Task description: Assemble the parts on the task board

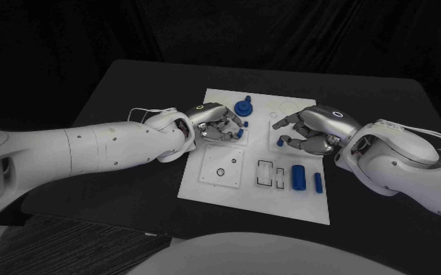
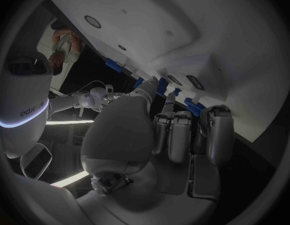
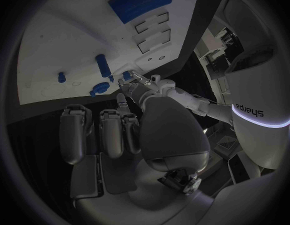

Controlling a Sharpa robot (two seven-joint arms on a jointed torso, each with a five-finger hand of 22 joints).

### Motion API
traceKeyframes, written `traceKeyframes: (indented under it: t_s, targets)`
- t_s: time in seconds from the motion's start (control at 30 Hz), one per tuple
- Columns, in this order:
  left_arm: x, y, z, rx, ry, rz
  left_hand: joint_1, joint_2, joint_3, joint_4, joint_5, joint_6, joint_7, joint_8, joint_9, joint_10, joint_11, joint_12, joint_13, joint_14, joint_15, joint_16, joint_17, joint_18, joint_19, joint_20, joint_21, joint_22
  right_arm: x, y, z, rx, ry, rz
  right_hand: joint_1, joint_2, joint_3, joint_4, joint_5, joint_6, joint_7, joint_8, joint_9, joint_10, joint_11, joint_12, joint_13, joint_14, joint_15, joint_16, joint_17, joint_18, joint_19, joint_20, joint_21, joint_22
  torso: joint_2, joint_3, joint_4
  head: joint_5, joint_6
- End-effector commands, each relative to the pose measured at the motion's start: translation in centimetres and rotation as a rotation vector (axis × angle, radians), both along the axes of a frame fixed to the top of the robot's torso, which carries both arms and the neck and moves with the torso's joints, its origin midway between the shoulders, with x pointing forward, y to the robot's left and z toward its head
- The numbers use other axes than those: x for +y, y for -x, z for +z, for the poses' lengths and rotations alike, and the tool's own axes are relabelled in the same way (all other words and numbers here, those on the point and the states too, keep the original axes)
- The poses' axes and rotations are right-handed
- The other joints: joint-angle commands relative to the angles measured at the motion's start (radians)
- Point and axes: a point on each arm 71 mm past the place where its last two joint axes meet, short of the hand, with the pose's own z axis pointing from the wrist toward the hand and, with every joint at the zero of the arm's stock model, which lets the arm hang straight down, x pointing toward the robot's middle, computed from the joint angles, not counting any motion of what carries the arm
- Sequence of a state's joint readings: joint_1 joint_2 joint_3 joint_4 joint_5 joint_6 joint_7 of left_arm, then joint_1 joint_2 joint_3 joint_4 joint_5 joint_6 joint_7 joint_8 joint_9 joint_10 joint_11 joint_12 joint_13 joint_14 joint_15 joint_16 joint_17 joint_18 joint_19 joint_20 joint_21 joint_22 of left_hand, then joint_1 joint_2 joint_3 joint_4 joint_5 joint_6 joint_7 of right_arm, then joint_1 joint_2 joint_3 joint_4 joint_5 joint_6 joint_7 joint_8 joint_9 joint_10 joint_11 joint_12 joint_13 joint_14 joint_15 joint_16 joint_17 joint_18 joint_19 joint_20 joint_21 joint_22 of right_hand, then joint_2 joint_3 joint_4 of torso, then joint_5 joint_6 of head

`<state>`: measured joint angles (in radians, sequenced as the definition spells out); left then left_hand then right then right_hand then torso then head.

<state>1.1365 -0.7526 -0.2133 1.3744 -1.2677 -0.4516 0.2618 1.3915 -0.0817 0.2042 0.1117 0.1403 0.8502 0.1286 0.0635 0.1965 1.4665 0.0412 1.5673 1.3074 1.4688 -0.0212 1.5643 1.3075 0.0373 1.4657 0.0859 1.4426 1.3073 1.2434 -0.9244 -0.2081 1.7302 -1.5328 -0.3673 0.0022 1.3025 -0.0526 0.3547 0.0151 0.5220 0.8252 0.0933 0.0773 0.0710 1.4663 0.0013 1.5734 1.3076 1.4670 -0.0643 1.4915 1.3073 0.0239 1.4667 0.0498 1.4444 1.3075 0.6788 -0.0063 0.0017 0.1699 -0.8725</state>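
Task board (image 1: 234, 189) lies mid-table. Left hand (image 1: 215, 123) at its left edge pinches a small blue peg (image 1: 239, 133). Right hand (image 1: 308, 132), over the board's right half, has fingers curled; whether it holds anything I cannot tell. Blue cylinder (image 1: 299, 177) lies on the board near the right hand.

A white task board (image 1: 213, 189) is lying on the black bench (image 1: 120, 97) at the frame's centre, blue parts (image 1: 299, 177) are showing against it, and both silver hands are gleaming on white arms.
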Motion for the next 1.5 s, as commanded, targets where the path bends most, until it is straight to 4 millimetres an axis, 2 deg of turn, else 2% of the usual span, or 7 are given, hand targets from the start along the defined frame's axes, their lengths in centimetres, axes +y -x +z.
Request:
traceKeyframes:
  t_s: [0.03, 0.4, 0.67, 0.87, 1.0, 1.23, 1.5]
  targets:
    - [-0.1, 0.1, 0.3, -0.036, 0.026, -0.007, 0.008, -0.003, -0.006, 0.001, 0.000, -0.009, 0.000, -0.002, -0.003, 0.104, -0.010, 0.003, 0.263, 0.102, -0.006, 0.007, 0.263, -0.006, 0.040, -0.002, 0.000, 0.222, -0.1, -0.1, 0.0, 0.001, 0.005, -0.012, -0.004, -0.003, 0.002, -0.006, -0.005, 0.007, 0.002, 0.005, 0.001, 0.104, -0.007, -0.003, 0.263, 0.072, -0.006, -0.001, 0.104, 0.009, 0.048, -0.009, 0.000, 0.220, 0.000, 0.0001, 0.0000, -0.001, 0.000]
    - [0.7, 0.9, 1.1, -0.070, 0.053, -0.009, -0.039, -0.009, -0.061, 0.060, -0.070, -0.019, 0.000, 0.006, -0.018, 0.104, -0.009, 0.003, 0.263, 0.102, -0.006, 0.007, 0.263, -0.006, 0.040, -0.003, -0.001, 0.222, -0.3, 0.0, 0.1, -0.002, 0.004, -0.018, -0.003, -0.003, 0.003, -0.007, -0.005, 0.007, 0.002, 0.004, 0.001, 0.104, -0.008, -0.003, 0.263, 0.072, -0.006, -0.002, 0.103, 0.009, 0.047, -0.009, -0.002, 0.220, 0.000, -0.0002, -0.0003, -0.005, 0.000]
    - [1.9, 1.0, 4.3, -0.137, 0.076, -0.019, -0.155, -0.077, -0.213, 0.185, -0.092, 0.003, 0.001, 0.014, -0.024, 0.104, -0.008, 0.003, 0.263, 0.102, -0.006, 0.007, 0.263, -0.006, 0.038, -0.004, -0.003, 0.222, -0.7, 0.0, 0.1, -0.001, 0.001, -0.032, -0.003, -0.003, 0.003, -0.008, -0.005, 0.008, 0.002, 0.005, 0.001, 0.104, -0.008, -0.003, 0.263, 0.072, -0.007, -0.002, 0.103, 0.009, 0.047, -0.009, -0.002, 0.220, -0.001, 0.0011, 0.0001, -0.011, 0.000]
    - [2.5, 0.1, 8.0, -0.218, 0.085, -0.018, -0.174, -0.011, -0.196, 0.180, -0.090, 0.089, -0.007, 0.067, -0.003, 0.104, 0.000, 0.003, 0.263, 0.102, 0.003, 0.007, 0.263, -0.007, 0.040, 0.003, 0.002, 0.223, -1.1, -0.1, 0.4, 0.007, -0.016, -0.053, -0.002, -0.001, 0.005, -0.008, -0.006, 0.012, 0.003, 0.005, 0.002, 0.104, -0.007, -0.003, 0.263, 0.072, -0.007, -0.002, 0.103, 0.009, 0.047, -0.010, -0.001, 0.220, -0.003, 0.0032, -0.0039, -0.014, 0.000]
    - [1.9, -0.8, 10.5, -0.261, 0.015, -0.043, -0.135, 0.017, -0.183, 0.176, 0.069, 0.193, -0.043, 0.176, 0.071, 0.104, -0.028, 0.003, 0.263, 0.102, -0.017, 0.007, 0.263, -0.007, 0.041, -0.011, 0.007, 0.225, -1.4, -0.3, 1.1, -0.004, -0.016, -0.063, -0.016, -0.003, 0.001, 0.001, -0.007, 0.035, 0.010, 0.012, 0.004, 0.104, -0.003, -0.003, 0.263, 0.072, -0.004, -0.002, 0.104, 0.009, 0.047, -0.009, -0.002, 0.220, -0.003, 0.0034, -0.0020, -0.019, 0.000]
    - [0.2, -2.6, 11.7, -0.108, -0.303, -0.012, -0.268, 0.067, -0.220, 0.179, 0.060, 0.241, -0.102, 0.365, 0.313, 0.104, -0.079, 0.003, 0.263, 0.102, -0.061, 0.007, 0.263, -0.018, 0.065, -0.053, 0.054, 0.239, -1.9, -0.9, 3.2, -0.047, -0.020, -0.076, -0.048, -0.001, -0.013, 0.031, -0.036, 0.086, 0.014, 0.025, 0.010, 0.104, 0.003, -0.003, 0.263, 0.074, 0.001, 0.002, 0.110, 0.007, 0.050, -0.004, 0.004, 0.222, -0.001, 0.0019, -0.0029, -0.039, 0.000]
    - [-1.5, -4.4, 11.5, 0.143, -0.466, 0.053, -0.276, 0.092, -0.215, 0.176, 0.075, 0.282, -0.125, 0.393, 0.395, 0.104, -0.098, 0.003, 0.263, 0.102, -0.078, 0.007, 0.263, -0.020, 0.069, -0.069, 0.062, 0.241, -2.2, -1.3, 4.4, -0.066, -0.013, -0.091, -0.044, 0.004, -0.011, 0.031, -0.033, 0.109, 0.015, 0.032, 0.015, 0.104, 0.005, -0.003, 0.263, 0.074, 0.003, 0.002, 0.110, 0.007, 0.050, -0.003, 0.004, 0.222, -0.001, 0.0017, -0.0018, -0.062, 0.000]
